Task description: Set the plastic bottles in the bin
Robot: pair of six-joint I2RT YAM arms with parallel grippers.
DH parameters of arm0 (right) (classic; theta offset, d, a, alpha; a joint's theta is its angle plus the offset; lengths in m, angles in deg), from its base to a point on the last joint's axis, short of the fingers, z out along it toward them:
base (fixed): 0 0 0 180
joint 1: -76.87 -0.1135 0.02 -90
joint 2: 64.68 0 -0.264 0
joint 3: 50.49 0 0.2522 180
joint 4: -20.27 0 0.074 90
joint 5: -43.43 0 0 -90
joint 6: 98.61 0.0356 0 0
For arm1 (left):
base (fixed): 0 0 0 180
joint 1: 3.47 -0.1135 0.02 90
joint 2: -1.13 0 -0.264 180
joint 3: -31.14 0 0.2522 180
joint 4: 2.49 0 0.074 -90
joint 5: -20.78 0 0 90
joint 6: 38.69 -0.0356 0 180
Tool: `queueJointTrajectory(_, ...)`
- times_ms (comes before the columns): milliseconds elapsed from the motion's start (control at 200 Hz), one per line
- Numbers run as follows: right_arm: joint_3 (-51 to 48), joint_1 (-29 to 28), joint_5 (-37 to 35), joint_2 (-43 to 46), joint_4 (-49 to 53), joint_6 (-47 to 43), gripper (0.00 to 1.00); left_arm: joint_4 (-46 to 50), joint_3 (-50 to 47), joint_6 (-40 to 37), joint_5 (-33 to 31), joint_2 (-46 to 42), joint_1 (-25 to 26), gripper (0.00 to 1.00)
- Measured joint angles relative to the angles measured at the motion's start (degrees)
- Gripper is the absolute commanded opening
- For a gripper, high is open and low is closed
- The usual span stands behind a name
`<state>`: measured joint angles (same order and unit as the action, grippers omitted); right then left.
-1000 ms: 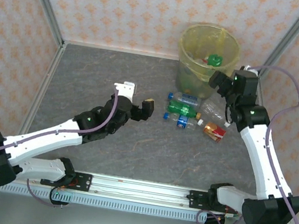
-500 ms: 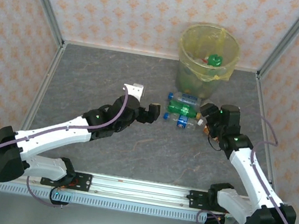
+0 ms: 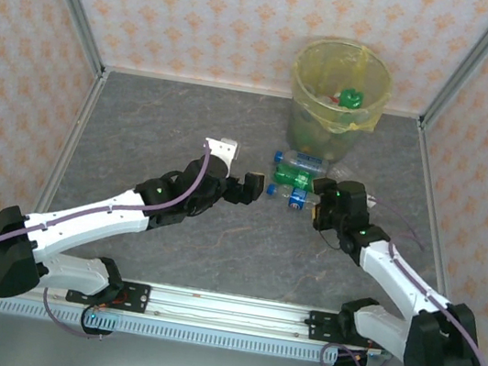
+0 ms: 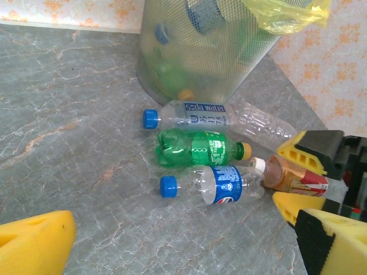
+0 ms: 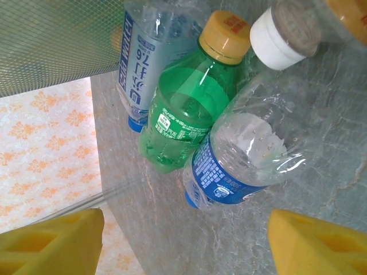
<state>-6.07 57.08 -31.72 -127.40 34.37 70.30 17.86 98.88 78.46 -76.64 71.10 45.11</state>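
Five plastic bottles [image 3: 295, 180] lie on the counter [image 4: 69, 114] just in front of the bin [image 4: 200, 51], which holds more of them; nearest its wall is a clear bottle [image 4: 200, 114] with a blue cap, then a green bottle [image 4: 195, 148], then a blue-labelled bottle [image 4: 221, 184]; a red-labelled bottle [image 4: 298, 180] lies by the green one's cap; the right end effector [image 4: 276, 175] is above the blue-labelled one's base end, jaws apart; the left end effector [image 4: 184, 229] hangs released, wide, near the blue caps.
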Motion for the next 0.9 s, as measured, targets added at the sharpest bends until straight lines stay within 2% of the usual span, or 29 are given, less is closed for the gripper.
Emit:
queueJointTrajectory(375, 0.1, -0.7, 0.5, -10.0, -4.7, 6.4, 0.74, 0.2, 0.5, -0.2, 0.2, 0.3, 0.0, 0.99)
queueJointTrajectory(896, 4.7, -0.7, 1.0, -21.0, -5.1, 7.5, 0.69, 0.4, 0.5, -0.2, -1.1, -1.0, 0.0, 0.99)
